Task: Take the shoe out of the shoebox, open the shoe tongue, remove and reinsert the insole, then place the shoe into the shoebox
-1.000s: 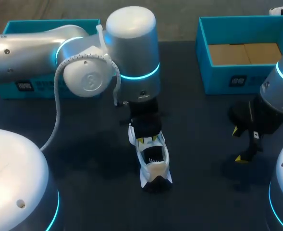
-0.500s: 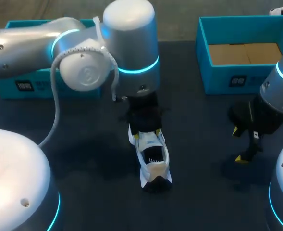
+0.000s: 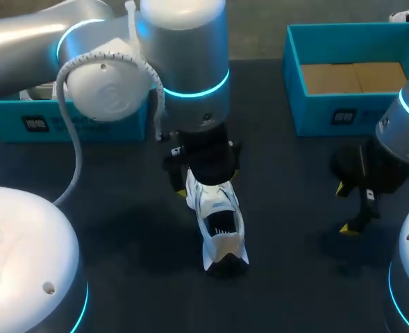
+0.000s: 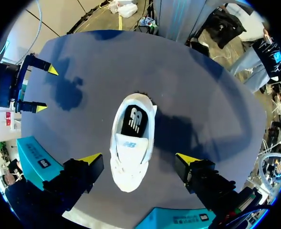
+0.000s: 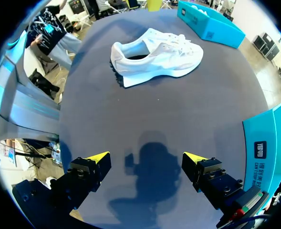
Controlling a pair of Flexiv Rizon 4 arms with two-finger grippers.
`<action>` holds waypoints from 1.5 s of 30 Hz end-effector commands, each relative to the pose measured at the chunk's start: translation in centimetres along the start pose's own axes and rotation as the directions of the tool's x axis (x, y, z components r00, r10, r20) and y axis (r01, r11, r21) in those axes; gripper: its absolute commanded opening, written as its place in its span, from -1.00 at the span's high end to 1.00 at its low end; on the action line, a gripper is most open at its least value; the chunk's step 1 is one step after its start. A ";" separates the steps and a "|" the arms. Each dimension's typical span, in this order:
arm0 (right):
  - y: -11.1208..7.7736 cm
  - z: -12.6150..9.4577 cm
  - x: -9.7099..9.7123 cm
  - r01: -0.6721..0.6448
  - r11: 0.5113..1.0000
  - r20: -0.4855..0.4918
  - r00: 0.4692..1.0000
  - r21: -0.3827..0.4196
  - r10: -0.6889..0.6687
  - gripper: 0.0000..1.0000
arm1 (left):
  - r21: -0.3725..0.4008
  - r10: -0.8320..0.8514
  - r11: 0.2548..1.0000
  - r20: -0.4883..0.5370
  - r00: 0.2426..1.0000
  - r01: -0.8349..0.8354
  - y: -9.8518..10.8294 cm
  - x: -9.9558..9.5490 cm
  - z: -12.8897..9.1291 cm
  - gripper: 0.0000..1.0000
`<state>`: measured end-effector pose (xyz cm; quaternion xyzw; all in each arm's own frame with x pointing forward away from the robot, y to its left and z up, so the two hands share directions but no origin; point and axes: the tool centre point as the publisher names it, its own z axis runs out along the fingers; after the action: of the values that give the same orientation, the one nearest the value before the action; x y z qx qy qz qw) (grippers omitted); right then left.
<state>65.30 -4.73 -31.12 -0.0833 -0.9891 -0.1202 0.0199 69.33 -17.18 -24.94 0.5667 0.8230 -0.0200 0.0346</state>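
Note:
A white shoe (image 3: 219, 229) stands upright on the dark table, toe towards my left arm; it also shows as the shoe (image 4: 130, 145) and shoe (image 5: 155, 53). Its dark insole (image 4: 133, 119) lies inside the opening. My left gripper (image 3: 207, 182) hangs just above the toe end, open, its yellow tips either side of the shoe without touching, as the left gripper (image 4: 139, 159) shows in its own view. My right gripper (image 3: 344, 208) hovers open over bare table to the shoe's right, empty, seen as right gripper (image 5: 147, 160) and right gripper (image 4: 33, 88).
A teal shoebox (image 3: 298, 104) with a cardboard liner stands at the back right. A second teal box (image 3: 79, 118) sits at the back left, partly behind my left arm. Bare table lies between the shoe and the right gripper.
My left gripper has opened wide and lifted slightly off the shoe's toe end. The shoe stays where it was. The right arm has not moved.

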 end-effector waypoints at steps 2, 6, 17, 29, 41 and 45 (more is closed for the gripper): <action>-0.1 0.0 0.1 0.001 1.000 0.003 1.000 0.000 -0.001 -1.00 | -0.001 0.000 1.000 0.009 1.000 0.000 0.1 0.5 0.0 -1.00; -0.1 0.0 0.1 0.001 1.000 0.003 1.000 0.000 -0.001 -1.00 | 0.050 -0.014 0.999 0.054 0.998 0.012 -1.3 1.8 -0.6 -1.00; -0.1 0.0 0.1 0.001 1.000 0.003 1.000 0.000 -0.001 -1.00 | 0.074 -0.525 0.846 -0.059 0.849 0.528 -3.3 4.3 -2.3 -1.00; -0.1 0.0 0.1 0.001 1.000 0.003 1.000 0.000 -0.001 -1.00 | -0.004 -0.810 0.577 -0.128 0.572 0.816 -4.4 4.6 -2.3 -1.00; -0.1 0.0 0.1 0.001 1.000 0.003 1.000 0.000 -0.001 -1.00 | -0.098 -0.984 0.172 -0.070 0.165 0.980 -8.7 3.1 1.8 -1.00; -0.1 0.0 0.1 0.001 1.000 0.003 1.000 0.000 -0.001 -1.00 | -0.043 -0.993 0.097 -0.071 0.094 0.994 -9.6 3.2 2.3 -1.00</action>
<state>65.30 -4.73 -31.12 -0.0832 -0.9891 -0.1202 0.0199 59.83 -16.35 -26.56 -0.0055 0.9991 -0.0223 -0.0356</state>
